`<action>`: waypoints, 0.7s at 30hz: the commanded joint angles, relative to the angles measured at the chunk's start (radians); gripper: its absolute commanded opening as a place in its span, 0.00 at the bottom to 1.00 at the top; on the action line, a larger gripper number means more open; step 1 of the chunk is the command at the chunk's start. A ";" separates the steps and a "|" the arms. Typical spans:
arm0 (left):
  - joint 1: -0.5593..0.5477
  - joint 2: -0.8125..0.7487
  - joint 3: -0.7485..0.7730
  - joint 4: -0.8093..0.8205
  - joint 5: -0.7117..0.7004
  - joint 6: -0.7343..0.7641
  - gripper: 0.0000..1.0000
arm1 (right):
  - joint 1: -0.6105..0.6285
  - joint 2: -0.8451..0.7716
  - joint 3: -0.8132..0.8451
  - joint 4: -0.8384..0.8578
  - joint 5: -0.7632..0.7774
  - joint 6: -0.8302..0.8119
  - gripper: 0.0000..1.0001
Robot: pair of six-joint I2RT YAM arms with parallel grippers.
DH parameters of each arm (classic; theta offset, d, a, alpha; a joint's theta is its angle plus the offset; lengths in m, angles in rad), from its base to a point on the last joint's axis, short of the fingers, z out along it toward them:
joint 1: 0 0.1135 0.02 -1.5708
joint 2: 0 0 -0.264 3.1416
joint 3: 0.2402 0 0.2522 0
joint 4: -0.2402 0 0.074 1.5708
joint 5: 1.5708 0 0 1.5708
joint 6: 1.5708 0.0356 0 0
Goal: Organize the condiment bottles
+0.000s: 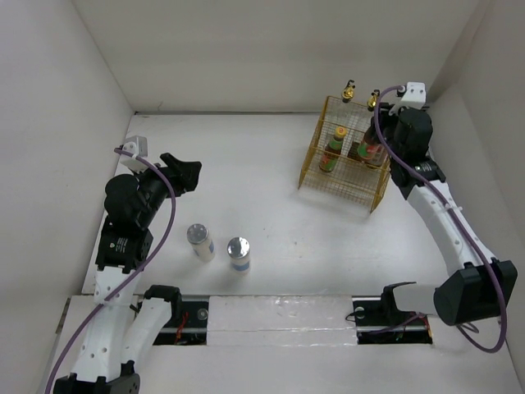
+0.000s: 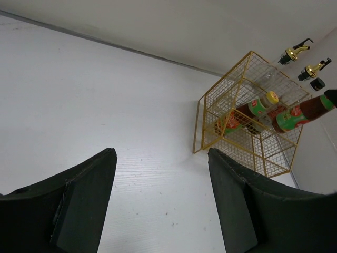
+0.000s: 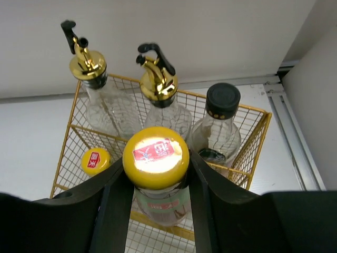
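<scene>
- The yellow wire basket [image 1: 316, 174] stands in the far right corner of the white table [image 1: 262, 156], close to the back and right walls.
- Two glass cruets [image 3: 87, 68] [image 3: 158, 81] with gold spouts stand side by side along the basket's far side. A clear bottle with a black cap [image 3: 222, 100] stands next to them, nearest the right wall.
- One sauce bottle stands in the basket's front row. It stands free on the left.
- The right gripper [image 3: 156, 176] points nearly level above the basket, and its fingers [image 3: 118, 200] are clamped on either side of another sauce bottle [image 3: 155, 153] just under its yellow cap.
- The held bottle's base is lifted off the basket floor.
- The held bottle is raised mostly above the basket, higher than the other sauce bottle.
- Two short jars with silver lids [image 1: 199, 241] [image 1: 239, 253] stand upright on the bare table near the near edge, left of centre. They are near each other but not touching, and well apart from the basket.
- The left gripper [image 1: 187, 172] hangs over the left side of the table, beyond the jars, with its jaws spread wide and nothing between them. Its wrist camera looks across the table towards the basket.
</scene>
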 commanded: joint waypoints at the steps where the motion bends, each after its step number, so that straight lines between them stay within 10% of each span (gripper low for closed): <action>1: 0.005 -0.004 -0.003 0.048 0.016 0.006 0.66 | -0.018 -0.027 0.138 0.125 -0.033 -0.007 0.00; 21: 0.005 -0.004 -0.003 0.048 0.016 0.006 0.66 | 0.035 0.117 -0.056 0.410 -0.067 -0.007 0.00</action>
